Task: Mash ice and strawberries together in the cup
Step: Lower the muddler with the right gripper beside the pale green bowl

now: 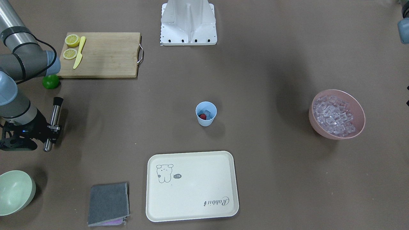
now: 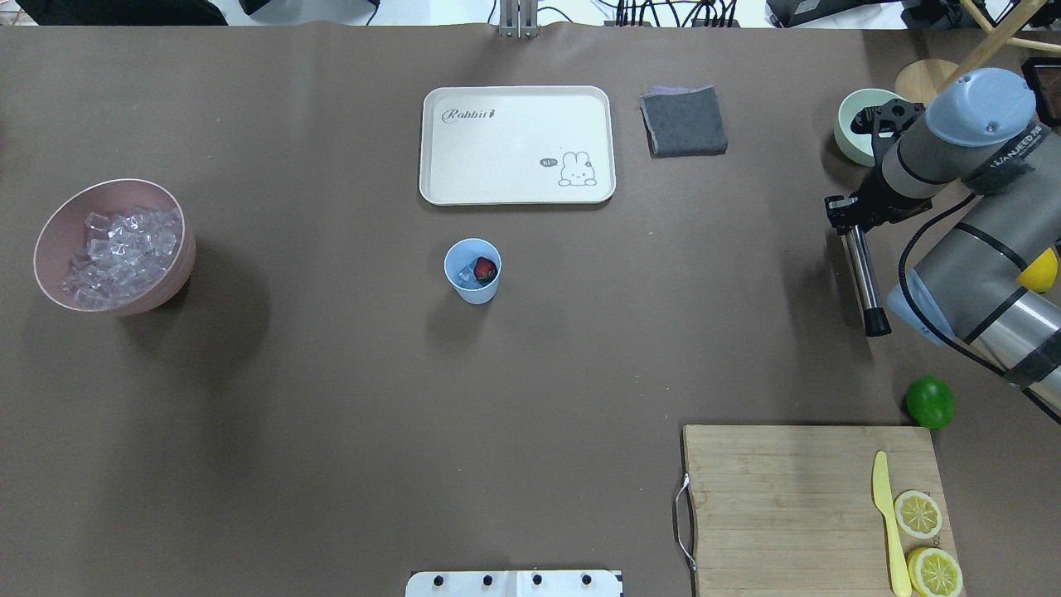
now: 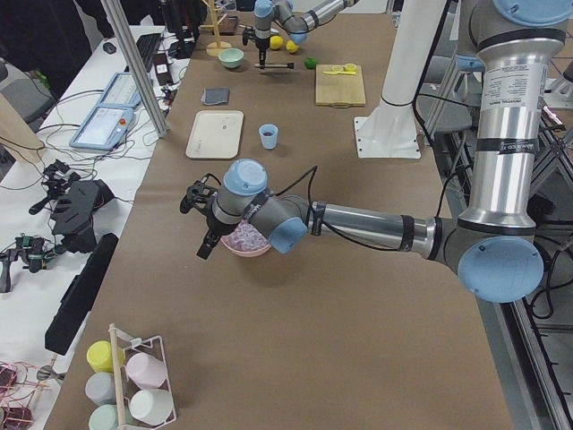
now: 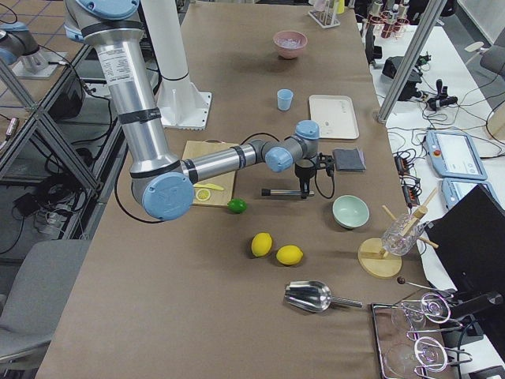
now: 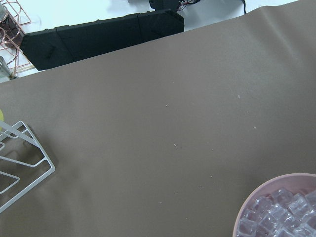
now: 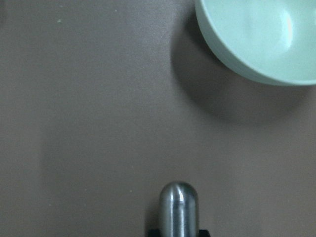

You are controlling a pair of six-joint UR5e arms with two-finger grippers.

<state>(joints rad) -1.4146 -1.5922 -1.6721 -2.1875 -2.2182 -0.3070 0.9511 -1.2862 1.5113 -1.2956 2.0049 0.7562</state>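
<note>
Right gripper [image 2: 845, 222] clamped one steel muddler [image 2: 862, 278], three o'clock of the light-blue cup [image 2: 472, 286] seen overhead. That one cup, mid-table, held one red strawberry [image 2: 485, 269] and one clear ice cube [image 2: 466, 273]. Left gripper [image 3: 206, 244]: open, empty.

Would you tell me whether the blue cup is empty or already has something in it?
Not empty: the upright cup holds a strawberry and ice.

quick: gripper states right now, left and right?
Left gripper: open, empty; it shows only in the left side view.
Right gripper: closed, jaws holding the metal muddler.
</note>
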